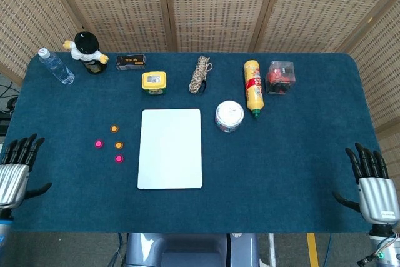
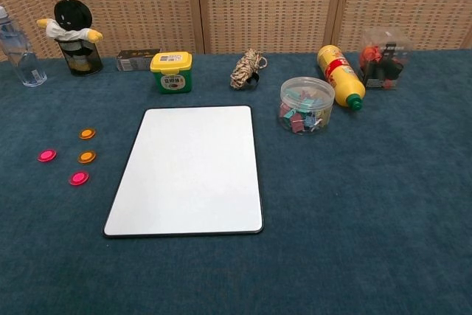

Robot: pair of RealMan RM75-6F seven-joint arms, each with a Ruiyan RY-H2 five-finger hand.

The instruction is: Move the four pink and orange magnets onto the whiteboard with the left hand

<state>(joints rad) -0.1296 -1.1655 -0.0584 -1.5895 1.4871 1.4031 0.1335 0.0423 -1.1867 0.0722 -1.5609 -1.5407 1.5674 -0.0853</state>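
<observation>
Lying well apart from the empty, spread left hand (image 1: 14,173): four magnets (image 1: 111,144).

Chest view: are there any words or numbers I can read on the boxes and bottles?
None can be read.
Yellow and green tub: label print too small.
Small dark box: print blurred.
Yellow bottle: red label, letters too blurred.
Water bottle: no label that can be read.
Whiteboard: blank.

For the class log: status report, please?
Left hand and right hand open, empty. Four magnets off whiteboard. Path clear.
</observation>
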